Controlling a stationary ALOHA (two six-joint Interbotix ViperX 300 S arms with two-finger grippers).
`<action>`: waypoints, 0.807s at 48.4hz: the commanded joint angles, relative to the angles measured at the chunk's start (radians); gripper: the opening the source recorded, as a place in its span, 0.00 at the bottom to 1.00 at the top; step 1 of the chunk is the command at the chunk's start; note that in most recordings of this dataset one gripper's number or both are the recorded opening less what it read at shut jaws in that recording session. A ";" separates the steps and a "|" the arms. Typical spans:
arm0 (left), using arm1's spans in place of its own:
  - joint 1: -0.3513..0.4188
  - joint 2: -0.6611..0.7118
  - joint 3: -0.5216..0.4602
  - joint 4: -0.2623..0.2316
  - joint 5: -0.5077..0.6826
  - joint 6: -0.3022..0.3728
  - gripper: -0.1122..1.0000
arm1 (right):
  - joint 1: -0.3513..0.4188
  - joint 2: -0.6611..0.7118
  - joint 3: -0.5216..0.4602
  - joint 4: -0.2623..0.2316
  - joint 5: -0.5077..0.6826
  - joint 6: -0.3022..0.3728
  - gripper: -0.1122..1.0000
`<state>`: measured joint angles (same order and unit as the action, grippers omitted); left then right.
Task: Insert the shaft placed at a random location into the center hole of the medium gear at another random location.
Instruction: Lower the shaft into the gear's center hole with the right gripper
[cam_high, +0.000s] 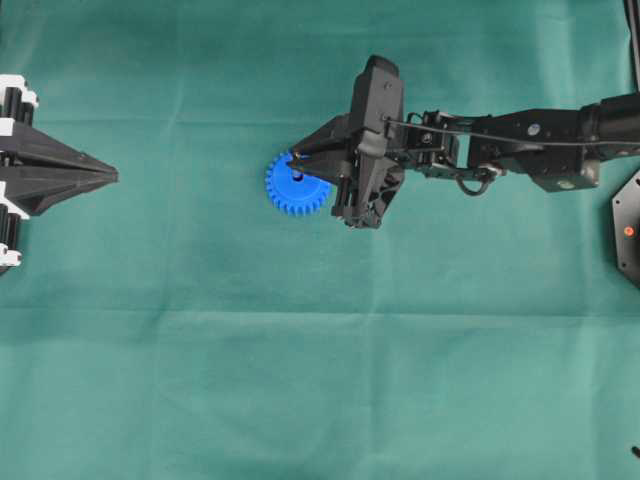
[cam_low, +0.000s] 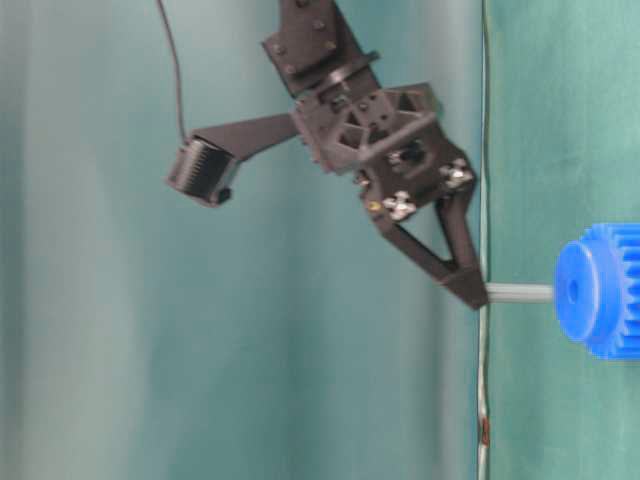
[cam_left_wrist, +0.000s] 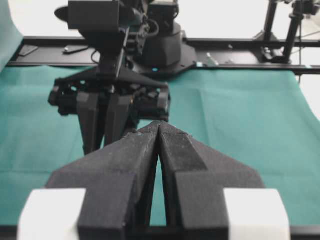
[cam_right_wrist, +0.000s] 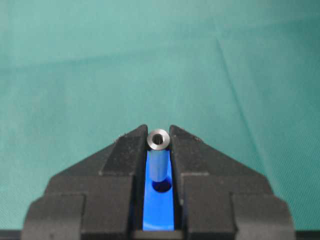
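The right gripper (cam_right_wrist: 159, 145) is closed on the upper end of the shaft (cam_right_wrist: 159, 159), holding the small silvery pin upright between its black fingertips (cam_right_wrist: 125, 150); the shaft's lower end is still just off the center hole (cam_right_wrist: 161, 187) in the raised hub of the medium gear (cam_high: 293, 186). The blue gear lies flat on the green cloth of the bench (cam_high: 300, 380), near the middle, partly under the right gripper. The left gripper (cam_high: 112, 175) rests at the bench's left edge, well apart from the gear, its jaws pressed together and holding nothing.
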<state>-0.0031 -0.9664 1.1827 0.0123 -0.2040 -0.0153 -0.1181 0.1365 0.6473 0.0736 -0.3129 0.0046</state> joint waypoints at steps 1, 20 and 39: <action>-0.002 0.008 -0.025 0.002 -0.005 0.000 0.11 | 0.000 0.003 -0.017 0.003 -0.020 0.000 0.22; 0.000 0.008 -0.025 0.003 -0.005 0.000 0.10 | 0.002 0.046 -0.012 0.018 -0.044 0.002 0.22; 0.000 0.008 -0.025 0.003 -0.005 0.000 0.11 | 0.002 0.086 -0.026 0.017 -0.044 0.000 0.22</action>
<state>-0.0031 -0.9664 1.1827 0.0123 -0.2040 -0.0153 -0.1166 0.2362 0.6443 0.0890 -0.3436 0.0046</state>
